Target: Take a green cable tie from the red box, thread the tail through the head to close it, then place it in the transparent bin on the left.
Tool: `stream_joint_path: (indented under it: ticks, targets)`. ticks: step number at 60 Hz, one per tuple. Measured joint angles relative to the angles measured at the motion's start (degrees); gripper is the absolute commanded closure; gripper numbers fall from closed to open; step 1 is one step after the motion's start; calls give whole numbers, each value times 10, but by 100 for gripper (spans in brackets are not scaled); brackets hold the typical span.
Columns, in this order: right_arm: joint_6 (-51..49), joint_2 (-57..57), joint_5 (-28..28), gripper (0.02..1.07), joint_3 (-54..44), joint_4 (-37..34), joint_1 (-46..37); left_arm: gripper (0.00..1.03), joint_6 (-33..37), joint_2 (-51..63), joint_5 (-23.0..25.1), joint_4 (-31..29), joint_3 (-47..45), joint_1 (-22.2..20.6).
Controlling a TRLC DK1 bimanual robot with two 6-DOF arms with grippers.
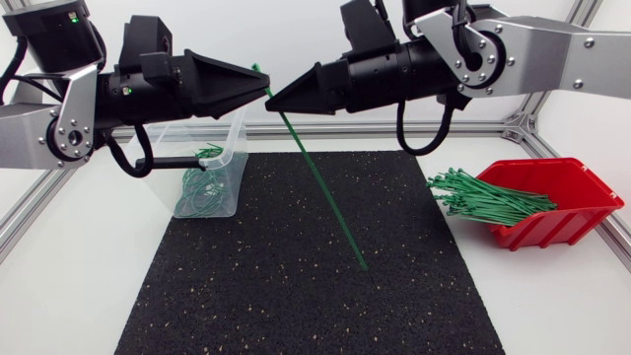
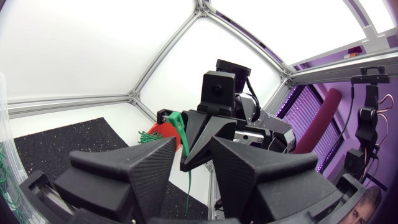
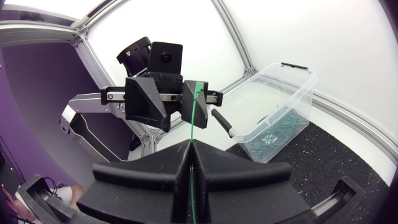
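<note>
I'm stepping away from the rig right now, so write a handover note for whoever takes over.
Right claw: shut on one green cable tie, which is straight and slants down toward the black mat.
Left claw: open, with its fingers either side of the right claw's tip, near the tie's upper end.
Red box: on the right, with more ties in it.
Transparent bin: on the left, holding closed ties.
Done: tie taken from the box.
Left: thread the tail through the head, then place the tie in the bin.

Robotics lab, aluminium-framed white enclosure (image 1: 355, 129), speckled black mat (image 1: 296, 276)
</note>
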Motion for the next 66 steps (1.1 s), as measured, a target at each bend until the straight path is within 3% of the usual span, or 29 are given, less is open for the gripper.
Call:
stream_joint_path:
  ticks: [11, 66]
  targets:
    - [25, 0, -1, 102, -17, 29, 0, 79, 0, 0, -2, 0, 0, -3]
    - [209, -8, -14, 102, -99, 247, -8, 78, -19, 0, -19, 27, -1, -3]
